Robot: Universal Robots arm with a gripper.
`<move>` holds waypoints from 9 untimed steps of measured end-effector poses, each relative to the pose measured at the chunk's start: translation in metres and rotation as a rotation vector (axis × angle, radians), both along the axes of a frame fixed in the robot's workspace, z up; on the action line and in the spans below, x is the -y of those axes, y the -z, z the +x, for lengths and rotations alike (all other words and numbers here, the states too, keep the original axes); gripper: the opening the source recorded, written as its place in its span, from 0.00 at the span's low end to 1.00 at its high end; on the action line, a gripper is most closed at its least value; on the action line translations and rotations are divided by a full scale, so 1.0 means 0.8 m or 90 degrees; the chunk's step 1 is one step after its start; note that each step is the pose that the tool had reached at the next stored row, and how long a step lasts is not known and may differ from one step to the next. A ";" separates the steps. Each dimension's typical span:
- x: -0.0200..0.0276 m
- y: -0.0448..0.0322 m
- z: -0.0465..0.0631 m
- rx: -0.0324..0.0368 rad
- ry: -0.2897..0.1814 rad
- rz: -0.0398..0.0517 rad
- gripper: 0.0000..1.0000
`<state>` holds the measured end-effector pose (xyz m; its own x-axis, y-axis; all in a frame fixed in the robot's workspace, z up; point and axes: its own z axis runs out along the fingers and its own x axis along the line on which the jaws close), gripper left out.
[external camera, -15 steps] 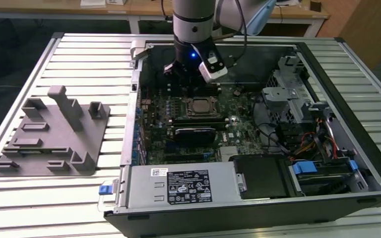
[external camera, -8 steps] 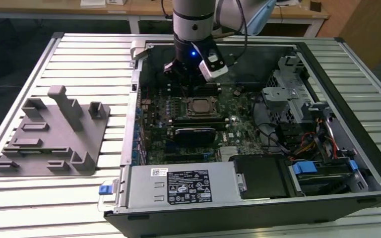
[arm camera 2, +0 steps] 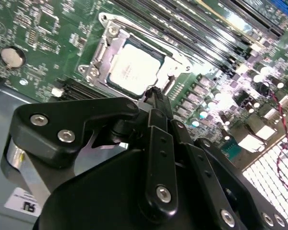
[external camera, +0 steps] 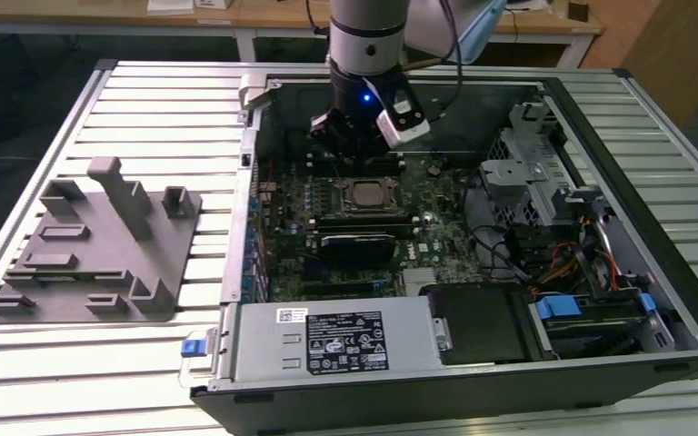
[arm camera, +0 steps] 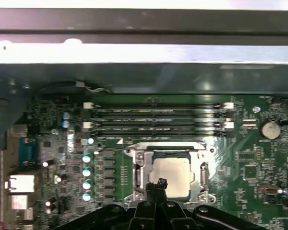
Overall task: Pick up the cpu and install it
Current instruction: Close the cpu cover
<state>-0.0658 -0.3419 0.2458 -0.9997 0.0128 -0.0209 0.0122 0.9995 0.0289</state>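
Note:
The cpu (external camera: 367,193), a square chip with a silvery top, lies flat inside the metal socket frame (arm camera: 138,160) on the green motherboard (external camera: 440,241) in the open computer case. It also shows in both wrist views, as the cpu (arm camera 2: 133,67) and the cpu (arm camera: 172,173). My gripper (external camera: 352,145) hangs above the board, just beyond the socket. Its dark fingers meet in a narrow tip, shut with nothing between them. The gripper (arm camera: 159,184) tip sits near the chip, and the gripper (arm camera 2: 153,96) hovers close by the socket's corner.
A grey plastic fixture block (external camera: 94,245) rests on the slatted table at the exterior view's left. In the case are a power supply (external camera: 337,341), a drive cage (external camera: 531,159) with cables, and memory slots (arm camera: 153,120) beside the socket. Case walls (arm camera: 134,28) ring the board.

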 end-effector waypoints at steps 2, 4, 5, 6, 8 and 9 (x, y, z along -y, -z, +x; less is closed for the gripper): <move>-0.0002 0.0000 0.005 0.0000 0.000 0.0000 0.11; -0.0003 0.0000 0.011 0.0000 0.000 0.0000 0.11; -0.0004 0.0000 0.014 0.0000 0.000 0.0000 0.11; -0.0004 0.0000 0.017 0.0000 0.000 0.0000 0.11; -0.0006 0.0000 0.022 0.0000 0.000 0.0000 0.11; -0.0006 0.0000 0.024 0.0000 0.000 0.0000 0.11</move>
